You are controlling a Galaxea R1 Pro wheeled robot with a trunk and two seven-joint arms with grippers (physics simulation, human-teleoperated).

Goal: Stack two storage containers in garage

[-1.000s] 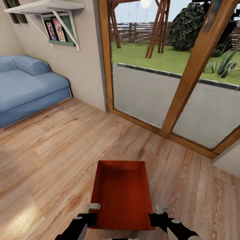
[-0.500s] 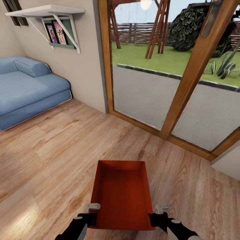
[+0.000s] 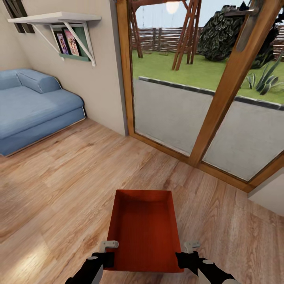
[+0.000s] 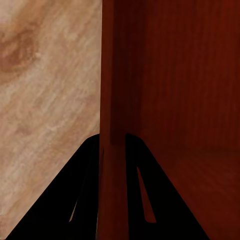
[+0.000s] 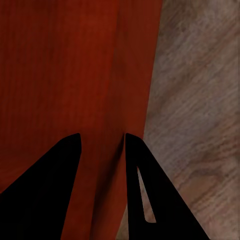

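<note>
One orange-red storage container [image 3: 144, 230] hangs in front of me above the living room's wood-plank floor, held level between both arms. My left gripper [image 3: 107, 255] is shut on its left wall near the near corner; in the left wrist view that wall [image 4: 112, 100] runs between the two dark fingers [image 4: 85, 200]. On the other side my right gripper [image 3: 185, 256] is shut on the right wall [image 5: 105, 100], which passes between its fingers [image 5: 50, 190]. The bin is empty inside.
A blue sofa [image 3: 31, 106] stands at the left against the wall, under a white shelf [image 3: 55, 17] with pictures. A wood-framed glass door [image 3: 205, 102] to a paved yard and lawn spans ahead and to the right. Bare plank floor [image 3: 71, 177] lies between.
The whole view has shifted slightly: the sofa and door frame have slid down in the picture as the camera moved. The container and both grippers keep their place in the view.
</note>
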